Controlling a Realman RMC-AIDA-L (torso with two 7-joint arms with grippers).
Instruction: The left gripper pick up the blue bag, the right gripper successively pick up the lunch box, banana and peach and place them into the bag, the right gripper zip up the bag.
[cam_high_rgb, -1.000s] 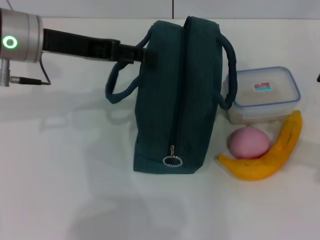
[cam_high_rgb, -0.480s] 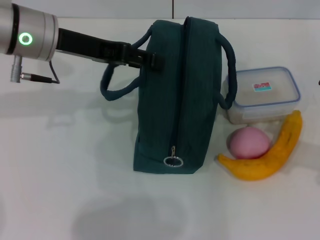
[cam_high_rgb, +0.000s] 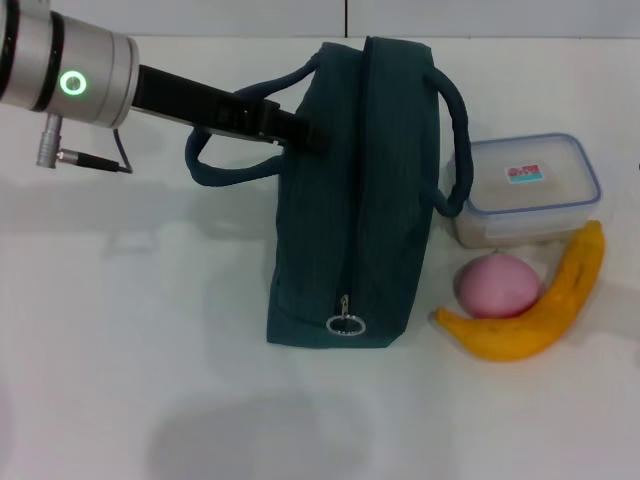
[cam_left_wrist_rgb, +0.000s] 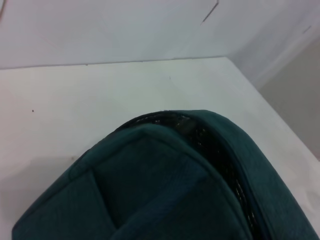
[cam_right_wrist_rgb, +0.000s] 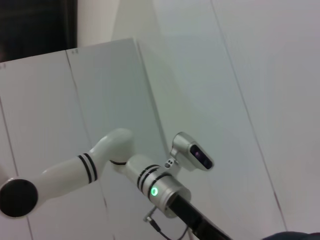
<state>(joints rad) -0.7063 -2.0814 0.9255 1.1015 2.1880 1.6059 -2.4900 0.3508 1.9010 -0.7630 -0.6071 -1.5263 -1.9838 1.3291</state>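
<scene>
Blue bag (cam_high_rgb: 355, 200) stood with its zipper line running toward the camera (ring pull nearest), the left gripper (cam_high_rgb: 300, 132) closing by its left handle (cam_high_rgb: 215, 165).

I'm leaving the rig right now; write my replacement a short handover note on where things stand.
Left gripper: at the blue bag, by its left handle; grip can't be confirmed.
Right gripper: not in view.
The bag stands on the table, zipper is open, ring pull at the near end.
Lunch box, peach and banana lie to the bag's right, peach tucked in the banana's curve.
Done: nothing packed.
Left: lift the bag, load lunch box, banana, peach, then zip.
</scene>
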